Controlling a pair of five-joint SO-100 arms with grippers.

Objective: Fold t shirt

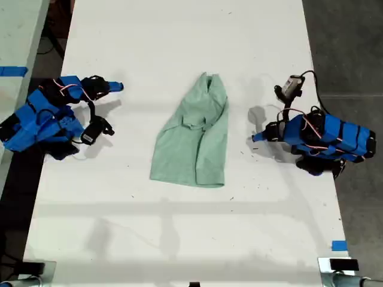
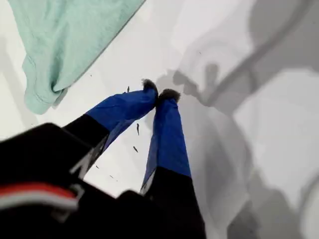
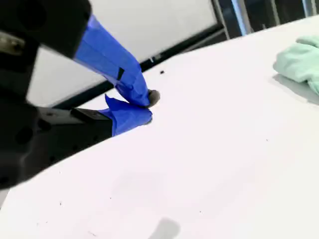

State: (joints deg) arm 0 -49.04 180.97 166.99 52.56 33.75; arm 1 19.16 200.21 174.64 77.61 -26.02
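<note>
A big white tabletop [image 1: 179, 239] fills the exterior view, with dark floor down both sides. Bits of blue tape [image 1: 339, 245] stick near its edges.

The t shirt [image 1: 194, 140] lies in the middle of the tabletop. It is pale green and already folded into a long strip, narrow at the far end and wider at the near end. Nothing touches it.

My first gripper [image 1: 256, 137] is on the exterior view's right, well apart from the shirt. Its blue fingers [image 2: 167, 129] are together, tips touching, with nothing between them. In its wrist view the tips sit just above the white tabletop, and a corner of the shirt [image 2: 65, 45] shows beyond them. The gripper's shadow falls on the tabletop around it.

My second gripper [image 1: 118, 87] is on the exterior view's left, also well away from the shirt. Its fingers [image 3: 127, 117] are pressed together too and hold nothing. In its wrist view they hang over bare tabletop, and a small green edge of the shirt [image 3: 299, 62] peeks in far off.

Both blue arms sit folded back by the long edges of the tabletop.
</note>
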